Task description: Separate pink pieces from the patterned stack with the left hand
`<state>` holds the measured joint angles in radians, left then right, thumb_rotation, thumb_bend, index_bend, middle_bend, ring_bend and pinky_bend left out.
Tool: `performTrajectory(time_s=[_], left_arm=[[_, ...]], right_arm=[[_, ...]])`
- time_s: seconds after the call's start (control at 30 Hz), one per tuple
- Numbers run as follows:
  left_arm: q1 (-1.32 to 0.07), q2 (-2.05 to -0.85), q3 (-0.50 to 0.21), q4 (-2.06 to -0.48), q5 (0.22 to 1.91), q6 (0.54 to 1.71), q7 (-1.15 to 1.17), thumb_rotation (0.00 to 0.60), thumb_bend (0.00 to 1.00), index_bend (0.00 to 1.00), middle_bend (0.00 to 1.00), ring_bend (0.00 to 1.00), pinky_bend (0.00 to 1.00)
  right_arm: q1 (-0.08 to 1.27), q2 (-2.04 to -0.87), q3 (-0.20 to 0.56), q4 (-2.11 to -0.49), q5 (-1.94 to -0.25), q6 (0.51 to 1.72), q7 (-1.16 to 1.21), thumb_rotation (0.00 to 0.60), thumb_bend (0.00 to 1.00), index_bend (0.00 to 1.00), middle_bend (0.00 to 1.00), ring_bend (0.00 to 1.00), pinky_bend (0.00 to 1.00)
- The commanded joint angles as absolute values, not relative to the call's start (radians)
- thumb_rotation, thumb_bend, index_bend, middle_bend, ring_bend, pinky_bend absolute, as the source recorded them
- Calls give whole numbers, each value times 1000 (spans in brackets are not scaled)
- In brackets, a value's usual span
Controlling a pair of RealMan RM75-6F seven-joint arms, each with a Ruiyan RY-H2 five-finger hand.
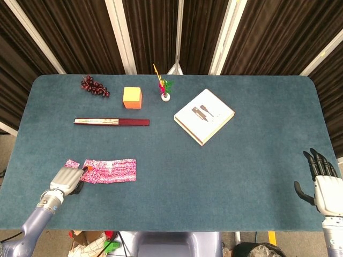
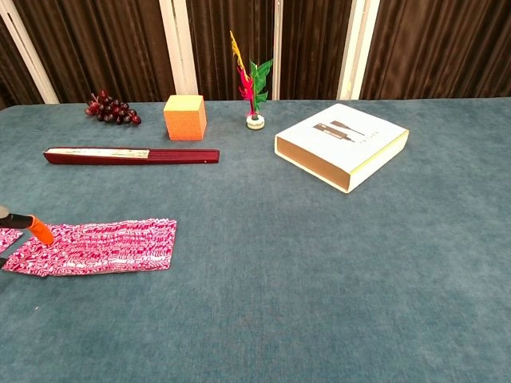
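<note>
Pink patterned stack [image 1: 110, 170], flat, front-left

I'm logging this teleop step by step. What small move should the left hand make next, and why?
Probably press the fingertip down and drag one piece leftward. The left hand sits at the left end of the pink stack, its orange fingertip at that edge, and one small piece already lies apart further left.

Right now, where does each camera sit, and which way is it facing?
Head view: high above the near edge, looking steeply down on the table; shows the left hand and right hand.
Chest view: low at the near edge, looking slantwise down across the table toward the curtains; only an orange-tipped finger enters at left.
Both share the patterned stack.
</note>
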<state>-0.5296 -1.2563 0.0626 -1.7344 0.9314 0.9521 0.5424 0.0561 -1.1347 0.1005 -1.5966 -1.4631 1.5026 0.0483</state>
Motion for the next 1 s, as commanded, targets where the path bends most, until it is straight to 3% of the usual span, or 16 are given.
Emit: performTrajectory(time_s=[0.03, 1.0], left_arm=[[-530, -1257, 66, -1735, 929, 956, 547, 600, 768, 212, 871, 727, 761], [-547, -1246, 104, -1747, 882, 939, 559, 600, 769, 216, 875, 731, 767]], right_arm=[[58, -1135, 102, -1602, -1461, 1501, 43, 600, 388, 81, 54, 85, 165], [49, -1144, 95, -1563, -1469, 1511, 78, 600, 389, 82, 56, 85, 165]])
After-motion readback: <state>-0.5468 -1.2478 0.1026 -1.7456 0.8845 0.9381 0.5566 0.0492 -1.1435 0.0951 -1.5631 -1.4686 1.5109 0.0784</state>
